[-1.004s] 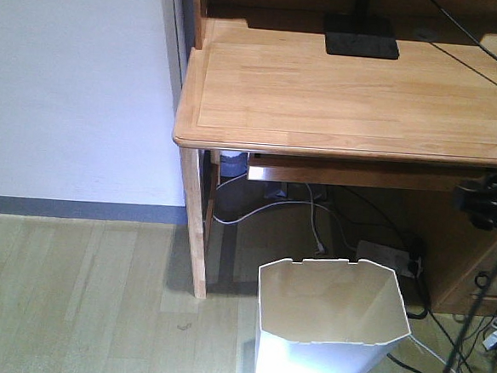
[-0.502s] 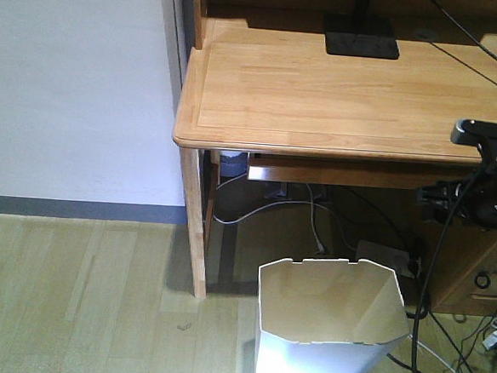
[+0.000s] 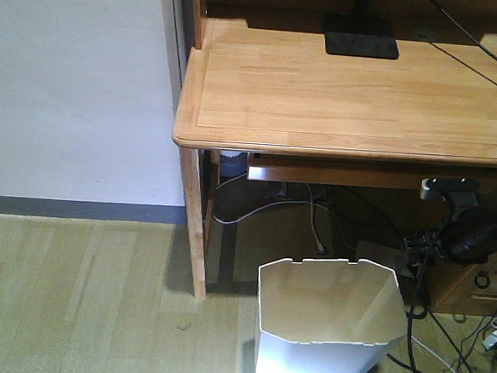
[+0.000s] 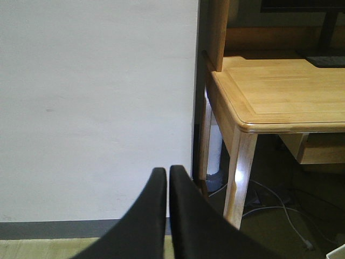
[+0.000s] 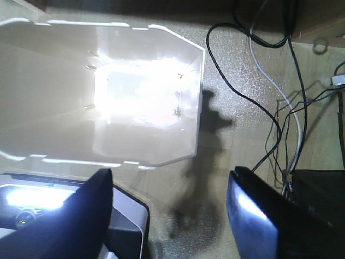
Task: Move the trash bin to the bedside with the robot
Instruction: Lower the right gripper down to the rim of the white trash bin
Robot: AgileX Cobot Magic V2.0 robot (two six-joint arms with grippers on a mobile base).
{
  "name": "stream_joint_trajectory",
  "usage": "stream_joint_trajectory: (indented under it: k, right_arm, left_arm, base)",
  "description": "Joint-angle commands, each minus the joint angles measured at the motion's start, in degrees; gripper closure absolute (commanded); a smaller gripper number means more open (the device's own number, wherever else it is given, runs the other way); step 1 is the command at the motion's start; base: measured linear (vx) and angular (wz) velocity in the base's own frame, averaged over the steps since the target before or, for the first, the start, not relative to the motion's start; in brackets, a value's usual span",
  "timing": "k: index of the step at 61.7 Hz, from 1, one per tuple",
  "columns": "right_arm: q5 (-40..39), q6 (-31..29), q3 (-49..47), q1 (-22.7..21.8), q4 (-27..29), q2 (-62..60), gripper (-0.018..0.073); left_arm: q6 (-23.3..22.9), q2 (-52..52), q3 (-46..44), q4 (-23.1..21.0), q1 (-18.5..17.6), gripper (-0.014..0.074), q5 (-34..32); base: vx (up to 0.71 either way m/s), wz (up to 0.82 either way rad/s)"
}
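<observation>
The white trash bin [image 3: 328, 333] stands upright on the floor in front of the desk, its cream inside showing. From above, its faceted rim and bright bottom [image 5: 113, 91] fill the upper left of the right wrist view. My right gripper [image 5: 172, 189] hangs open over bare floor just beside the bin's rim, holding nothing. The front view shows that black arm [image 3: 460, 231] at the bin's upper right, under the desk edge. My left gripper [image 4: 164, 174] is shut on nothing and points at the white wall. The bedside is out of view.
A light wooden desk [image 3: 348, 100] with a black monitor base [image 3: 361, 36] stands behind the bin, its leg [image 3: 193, 225] to the bin's left. Black and white cables [image 5: 269, 108] and a power strip [image 3: 380, 254] lie on the floor right of the bin.
My right arm dropped at the desk's right edge and moved left toward the bin's right rim. The bin has not moved.
</observation>
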Motion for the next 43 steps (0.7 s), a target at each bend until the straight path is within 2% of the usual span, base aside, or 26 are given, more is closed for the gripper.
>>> stream_joint_trajectory:
  k: [1, 13, 26, 43]
  right_arm:
    - [-3.12, -1.05, -3.74, -0.29, -0.03, 3.45, 0.0099]
    - [-1.43, -0.97, -11.50, -0.29, 0.25, 14.95, 0.0084]
    - [-0.90, -0.85, -20.44, -0.67, 0.30, 25.66, 0.0025]
    - [5.01, -0.46, -32.35, -2.95, 0.16, 36.75, 0.0006]
  left_arm:
    - [-0.25, -0.82, 1.07, -0.18, -0.11, 0.0603, -3.98]
    - [-0.25, -0.82, 1.07, -0.18, -0.11, 0.0603, -3.98]
    - [-0.25, -0.82, 1.07, -0.18, -0.11, 0.0603, -3.98]
    - [-0.25, -0.82, 1.07, -0.18, -0.11, 0.0603, -3.98]
  base:
    - [0.00, 0.00]
    - [0.00, 0.00]
    - [0.00, 0.00]
    - [0.00, 0.00]
